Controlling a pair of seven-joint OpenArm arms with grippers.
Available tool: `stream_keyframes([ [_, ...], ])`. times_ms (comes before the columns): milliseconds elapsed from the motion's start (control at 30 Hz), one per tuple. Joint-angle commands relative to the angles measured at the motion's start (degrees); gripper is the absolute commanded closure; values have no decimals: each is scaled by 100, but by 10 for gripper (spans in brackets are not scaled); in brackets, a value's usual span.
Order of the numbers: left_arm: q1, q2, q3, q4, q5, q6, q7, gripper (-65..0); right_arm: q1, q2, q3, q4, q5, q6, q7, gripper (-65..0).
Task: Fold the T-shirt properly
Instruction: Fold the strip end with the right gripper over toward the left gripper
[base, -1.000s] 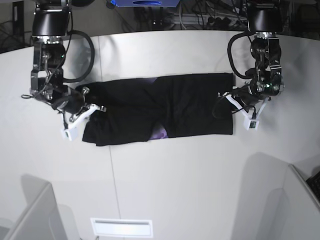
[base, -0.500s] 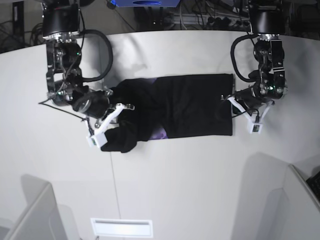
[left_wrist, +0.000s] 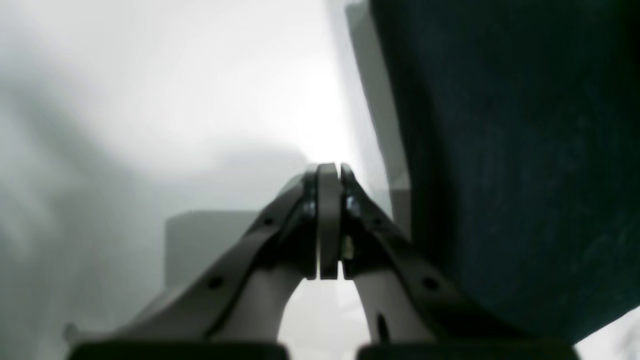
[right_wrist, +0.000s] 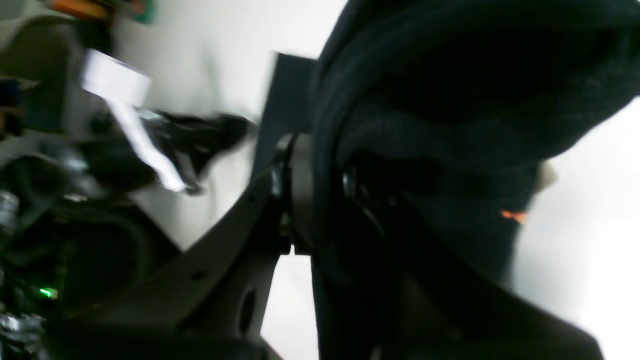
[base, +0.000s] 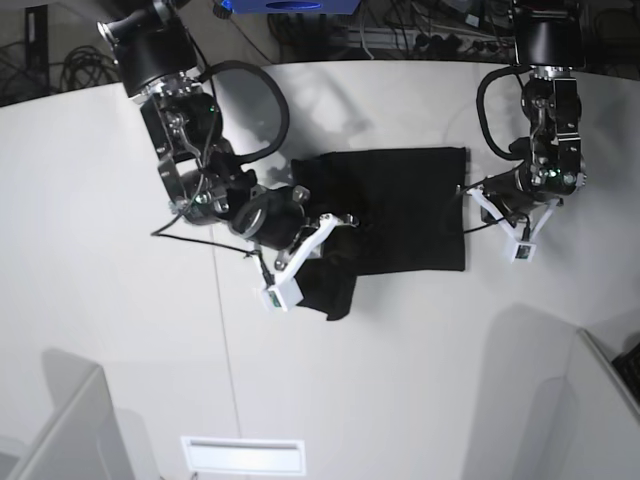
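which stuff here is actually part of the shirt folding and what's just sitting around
Part of the job:
- T-shirt, black, partly folded over
- right gripper, shut on the T-shirt's end
- left gripper, shut, beside the shirt's other edge

Just around:
- white table
- cables behind the table

Right wrist view motion-blurred; T-shirt (right_wrist: 450, 115) folds hide one finger of right gripper (right_wrist: 325, 185); print mostly hidden.
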Motion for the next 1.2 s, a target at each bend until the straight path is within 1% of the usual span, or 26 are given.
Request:
stream_keyframes([
  [0, -76, -62, -24, 81, -31, 3, -78, 0, 152, -73, 19, -19, 21, 18, 96, 0],
  [67, -67, -53, -24, 81, -31, 3, -78, 0, 170, -188, 19, -160, -58, 18, 96, 0],
  [167, -67, -62, 99, 81, -31, 3, -78, 0, 170, -346, 2, -230, -384, 27, 61, 0],
  [267, -67, -80, 196, 72, -31, 3, -78, 0, 161, -407, -306, -239, -665, 27, 87, 0],
  [367, -67, -80, 178, -16, -13, 3, -78, 0, 161, -618, -403, -256, -735, 27, 87, 0],
  [433, -67, -80, 187, -95, 145, 3, -87, 0, 161, -724, -412, -327, -797, 27, 87, 0],
  [533, -67, -62, 205, -148, 594, -5, -87, 0, 161, -891, -420, -335, -1025, 27, 87, 0],
  [633, -67, -53, 205, -156, 840, -5, -87, 0, 161, -970, -429, -335, -1122, 27, 87, 0],
  [800, -67, -45, 205, -130, 840, -14, -87, 0, 161, -1040, -429, -335, -1131, 27, 79, 0],
  [1000, -67, -45, 205, -112, 840, -14, -87, 0, 152, -1040, -842, -344, -1122, 27, 105, 0],
  [1167, -67, -45, 205, -104, 840, -14, -87, 0, 170, -1058, -860, -661, -1122, 27, 369, 0],
])
